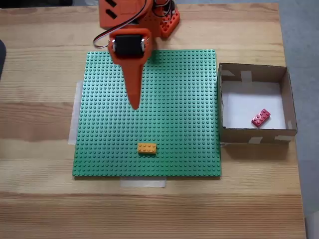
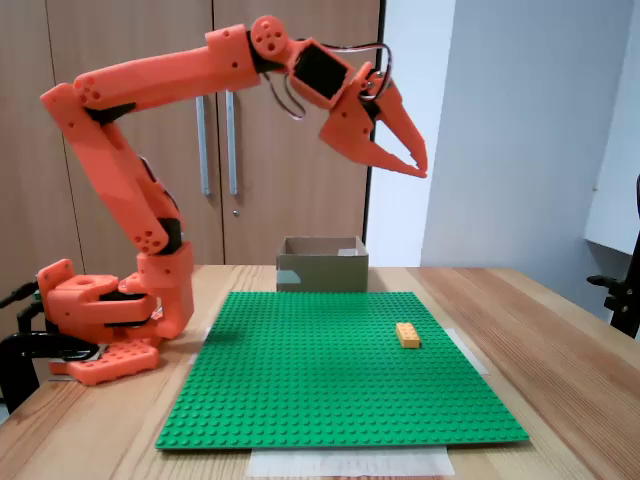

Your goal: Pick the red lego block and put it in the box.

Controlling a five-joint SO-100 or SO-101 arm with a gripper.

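In the side-on fixed view, the nearest thing on the pale wooden table (image 2: 560,330) is a strip of whitish tape (image 2: 350,462) under the front edge of the square green studded baseplate (image 2: 340,370). On that baseplate, toward its right edge in this view, lies a small orange-yellow studded brick (image 2: 407,334), flat and apart from everything else. In the top-down fixed view the same brick (image 1: 146,148) sits near the baseplate's (image 1: 174,99) lower edge.

High above the baseplate hangs the gripper (image 2: 417,158) of the orange plastic arm (image 2: 120,180), its two pointed fingers shut and empty, grasping nothing. From above, the gripper (image 1: 134,104) points toward the middle of the plate.

Beyond the baseplate's far edge stands the shallow square brown cardboard box (image 2: 322,263). The top-down view shows the box (image 1: 288,99) just beside the baseplate's right edge, with pale tape patches on its walls and a white bottom. The small red studded lego block (image 1: 260,118) lies inside it, tilted, toward the lower right corner.

No writing or brand can be read anywhere.
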